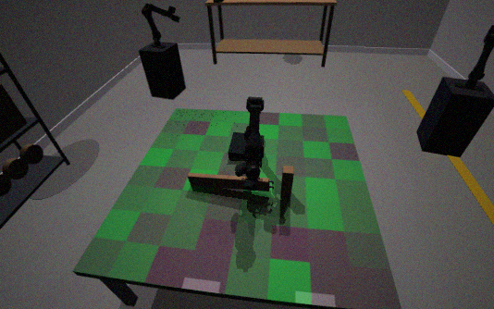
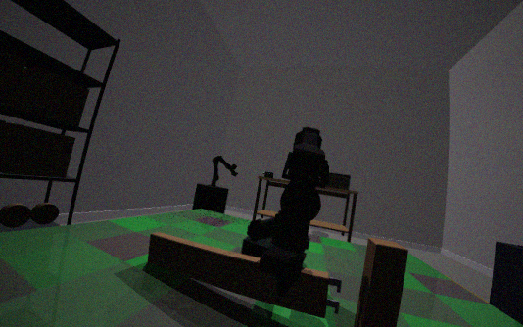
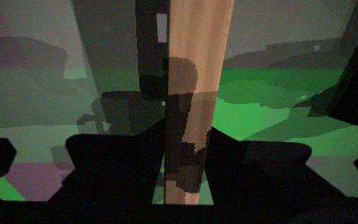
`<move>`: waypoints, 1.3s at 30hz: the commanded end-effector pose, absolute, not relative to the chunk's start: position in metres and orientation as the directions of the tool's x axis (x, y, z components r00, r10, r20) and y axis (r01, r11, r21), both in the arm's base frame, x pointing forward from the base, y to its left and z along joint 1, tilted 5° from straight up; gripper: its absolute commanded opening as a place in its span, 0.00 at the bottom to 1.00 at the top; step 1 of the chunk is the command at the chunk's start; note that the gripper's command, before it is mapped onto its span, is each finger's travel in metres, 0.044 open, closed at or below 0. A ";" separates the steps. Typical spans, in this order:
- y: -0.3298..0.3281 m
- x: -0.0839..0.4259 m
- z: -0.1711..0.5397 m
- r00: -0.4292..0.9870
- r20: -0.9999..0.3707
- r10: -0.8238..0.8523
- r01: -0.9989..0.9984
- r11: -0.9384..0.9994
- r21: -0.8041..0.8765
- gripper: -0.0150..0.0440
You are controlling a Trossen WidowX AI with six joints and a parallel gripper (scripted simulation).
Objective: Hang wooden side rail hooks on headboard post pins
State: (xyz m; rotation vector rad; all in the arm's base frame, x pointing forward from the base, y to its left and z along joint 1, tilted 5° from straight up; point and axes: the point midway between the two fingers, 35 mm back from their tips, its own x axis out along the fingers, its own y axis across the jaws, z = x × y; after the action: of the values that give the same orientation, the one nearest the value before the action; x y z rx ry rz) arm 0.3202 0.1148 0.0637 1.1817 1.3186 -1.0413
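The wooden side rail stands on edge, its left far end low at the table. Its right end is raised, with a gap and shadow beneath. Two dark steel hooks stick out from that end, one above the other. The gripper is shut on the rail near its hook end. The upright headboard post stands just right of the hooks, with a gap between them. The slot and pins cannot be made out in the dark.
The checkered table carries the arm's base, behind the rail in the top view. Dark shadows lie around the rail and post. A shelf rack stands left, a bench behind, and two pedestals with arms stand off the table.
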 end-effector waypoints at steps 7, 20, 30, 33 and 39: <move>0.116 0.320 0.067 0.031 -0.995 0.094 0.990 0.133 0.043 0.25; 0.117 0.318 0.068 0.031 -0.995 0.094 0.990 0.133 0.043 0.25; 0.118 0.317 0.067 0.030 -0.995 0.094 0.990 0.133 0.043 0.25; 0.118 0.317 0.067 0.030 -0.995 0.094 0.990 0.133 0.043 0.25; 0.119 0.317 0.066 0.030 -0.995 0.094 0.990 0.133 0.043 0.25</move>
State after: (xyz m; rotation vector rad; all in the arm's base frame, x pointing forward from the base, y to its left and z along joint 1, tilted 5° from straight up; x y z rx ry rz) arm 0.3160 0.1184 0.0640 1.1830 1.3182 -1.0406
